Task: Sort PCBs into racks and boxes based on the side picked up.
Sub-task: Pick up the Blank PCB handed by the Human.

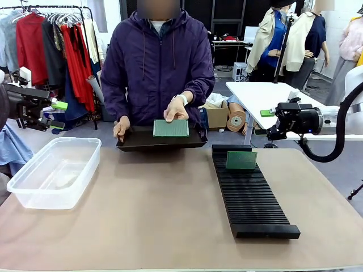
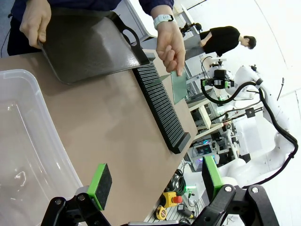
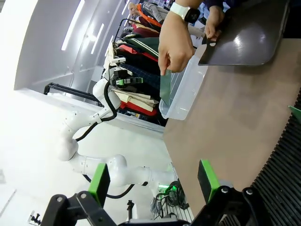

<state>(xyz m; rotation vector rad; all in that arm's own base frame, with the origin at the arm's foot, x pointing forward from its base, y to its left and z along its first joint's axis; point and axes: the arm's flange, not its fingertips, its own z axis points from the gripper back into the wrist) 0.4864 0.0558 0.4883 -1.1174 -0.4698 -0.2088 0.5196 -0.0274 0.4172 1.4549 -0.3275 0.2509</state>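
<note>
Looking across the table, saw a person's purple jacket (image 1: 159,62) at the far side, between the two arms. Noted one hand (image 1: 176,110), white watch on the wrist, pinching a green board (image 1: 171,128) by its top edge, flat face toward the front camera, over a dark smooth tray (image 1: 161,143), and the other hand (image 1: 121,128) gripping the tray's end. Could not tell whether board touched tray.

Found a second green board (image 1: 241,160) standing on edge in the far slots of the long black ribbed rack (image 1: 255,198) on the right half. Found the clear tub (image 1: 54,170), thin glossy plastic with rounded corners and a rim, on the left half.

Recorded left gripper (image 1: 58,115) raised off the table's left edge, well apart from the tub, green pads (image 2: 99,186) spread wide. Recorded right gripper (image 1: 269,124) raised beyond the rack's far right corner, its fingers (image 3: 207,181) likewise wide apart.

Logged table top (image 1: 142,226) as flat matte tan. Noted behind it a clothes rail (image 1: 51,39) hung with red garments, a white table (image 1: 255,93) and a cardboard box (image 1: 217,116).
</note>
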